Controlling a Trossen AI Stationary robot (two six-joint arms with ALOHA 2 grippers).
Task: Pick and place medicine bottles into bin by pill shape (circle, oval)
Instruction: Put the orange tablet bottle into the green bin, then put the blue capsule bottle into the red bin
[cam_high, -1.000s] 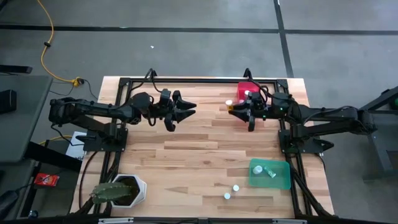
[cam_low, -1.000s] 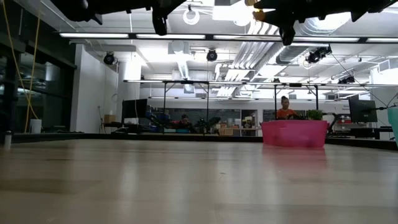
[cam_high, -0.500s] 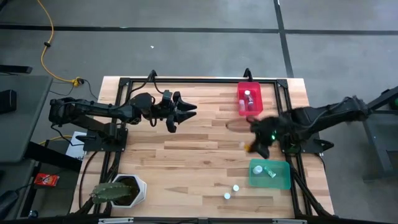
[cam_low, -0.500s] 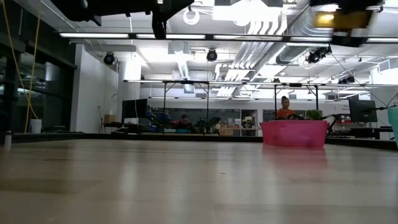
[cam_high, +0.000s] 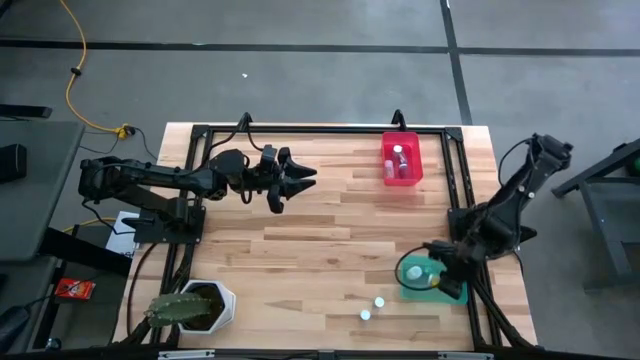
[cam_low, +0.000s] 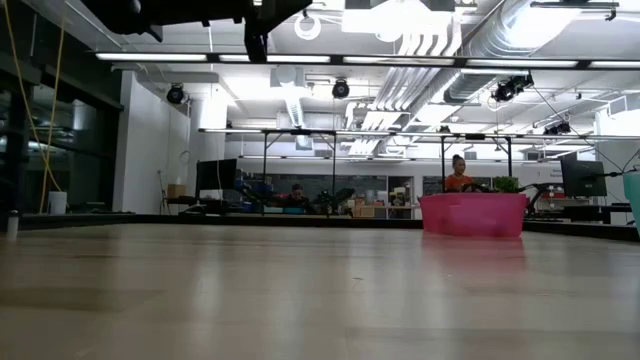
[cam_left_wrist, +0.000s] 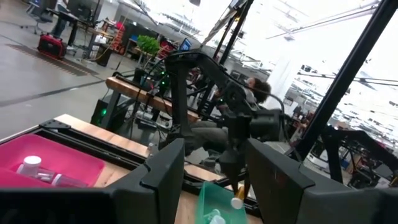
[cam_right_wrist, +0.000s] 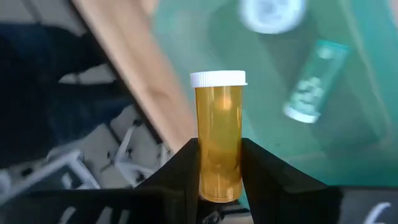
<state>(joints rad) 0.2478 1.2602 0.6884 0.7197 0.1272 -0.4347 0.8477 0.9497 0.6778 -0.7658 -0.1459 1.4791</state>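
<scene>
From above, the right gripper (cam_high: 436, 284) hangs over the green bin (cam_high: 452, 291) at the counter's (cam_high: 330, 235) near right; two loose medicine bottles (cam_high: 372, 307) stand on the wood just left of that bin. The red bin (cam_high: 400, 160) sits far right with bottles inside. The left gripper (cam_high: 290, 180) hovers at far left-centre.

Low view: the red bin (cam_low: 473, 214) stands on the counter at right.

Left wrist: its jaws stand apart, holding nothing.

Right wrist: jaws clamp an orange bottle (cam_right_wrist: 218, 130) with a white cap, above the green bin (cam_right_wrist: 323, 137).

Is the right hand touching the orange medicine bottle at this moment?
Touching. The right wrist view shows the right hand with both dark fingers pressed against the sides of the orange medicine bottle, holding it cap-down above the green bin.
</scene>
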